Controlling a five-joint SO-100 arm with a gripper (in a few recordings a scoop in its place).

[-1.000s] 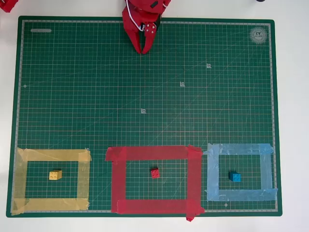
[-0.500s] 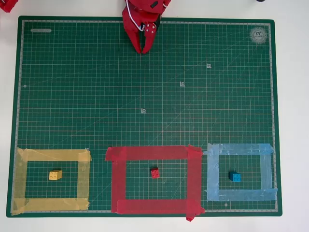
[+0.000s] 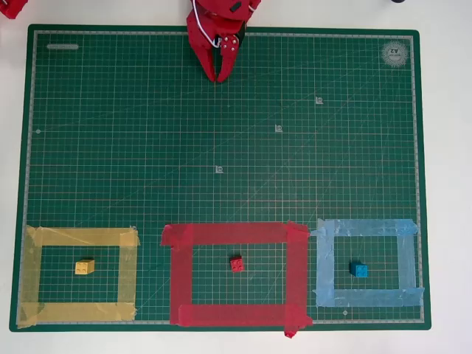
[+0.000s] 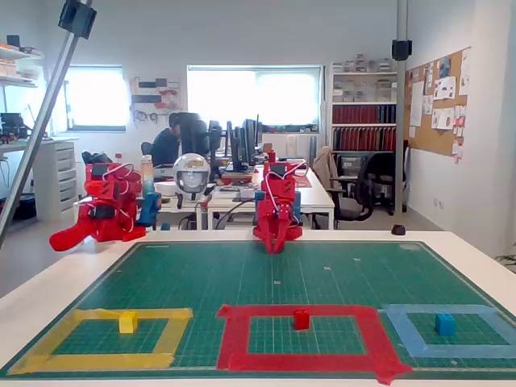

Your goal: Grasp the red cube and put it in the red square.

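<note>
The red cube rests on the mat inside the red square, near its middle and clear of the tape. My red gripper hangs at the mat's far edge, fingertips together and pointing at the mat, shut with nothing in it. It is far from the cube.
A yellow block lies inside the yellow tape outline at the left. A blue block lies inside the light blue tape outline at the right. The green cutting mat stretches bare between the gripper and the outlines.
</note>
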